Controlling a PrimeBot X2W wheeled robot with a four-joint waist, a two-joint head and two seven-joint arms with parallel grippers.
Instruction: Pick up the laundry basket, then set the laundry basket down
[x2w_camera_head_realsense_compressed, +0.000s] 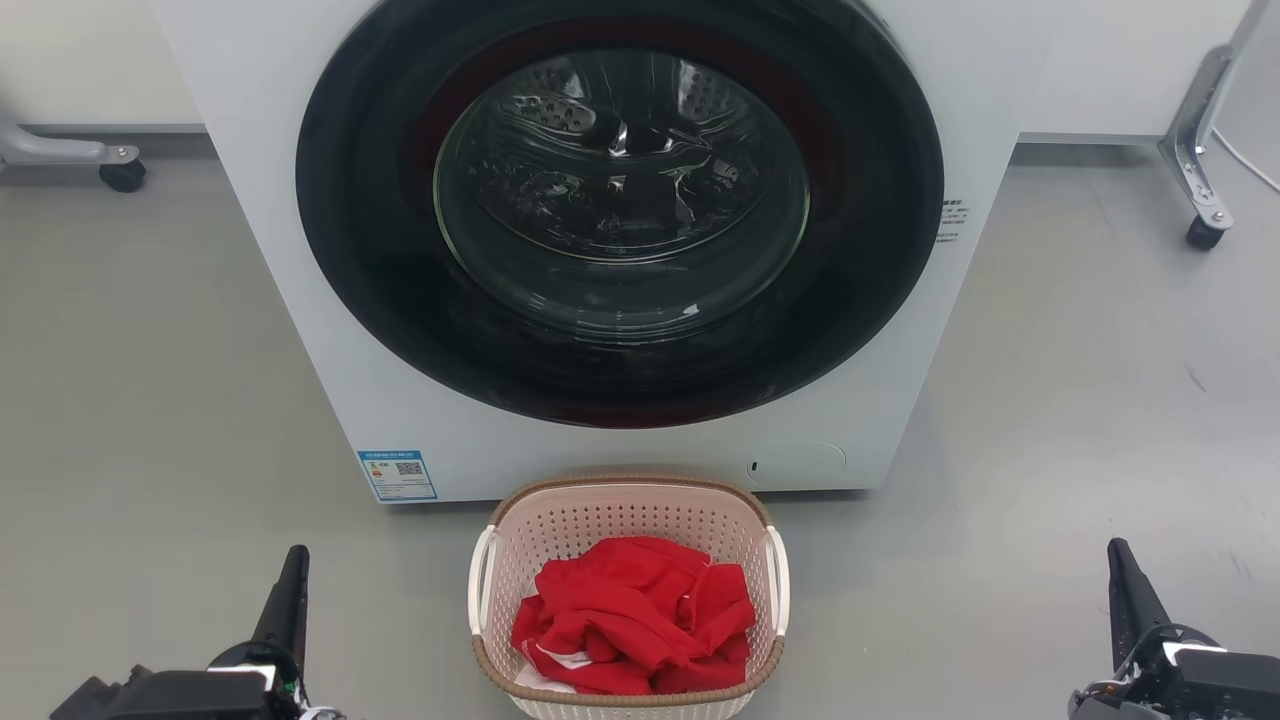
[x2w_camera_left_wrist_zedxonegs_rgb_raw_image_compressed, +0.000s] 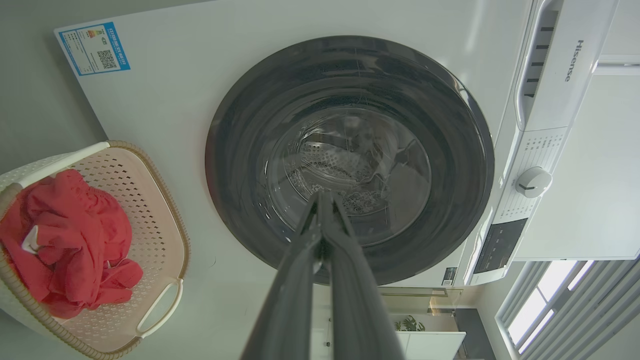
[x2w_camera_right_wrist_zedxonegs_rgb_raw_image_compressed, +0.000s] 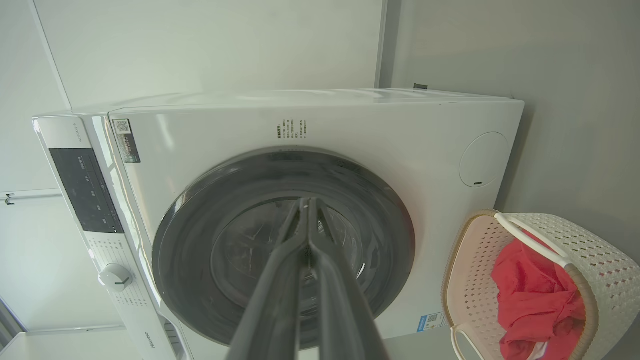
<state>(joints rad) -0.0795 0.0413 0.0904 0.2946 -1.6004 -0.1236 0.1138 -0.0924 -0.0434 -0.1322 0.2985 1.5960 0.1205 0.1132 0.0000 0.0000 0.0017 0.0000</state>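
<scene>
Laundry basket (x2w_camera_head_realsense_compressed: 610, 520) sits upright on the floor (x2w_camera_head_realsense_compressed: 150, 400), directly in front of the washer (x2w_camera_head_realsense_compressed: 300, 300), centred below its round door (x2w_camera_head_realsense_compressed: 620, 200). The far rim is close to the washer's base; contact cannot be judged. A crumpled red garment (x2w_camera_head_realsense_compressed: 630, 610) lies inside the basket. Both white side handles are free.

Left gripper (x2w_camera_head_realsense_compressed: 293, 575) is in front of the washer, just outside its lower left corner and well away from its front. Its wrist view shows the jaws pressed together, tips aimed at the washer door, nothing between them.

Right gripper (x2w_camera_head_realsense_compressed: 1125, 580) is in front of the washer, farther out past its right edge. Its jaws are likewise pressed together and empty, pointing at the washer door.
</scene>
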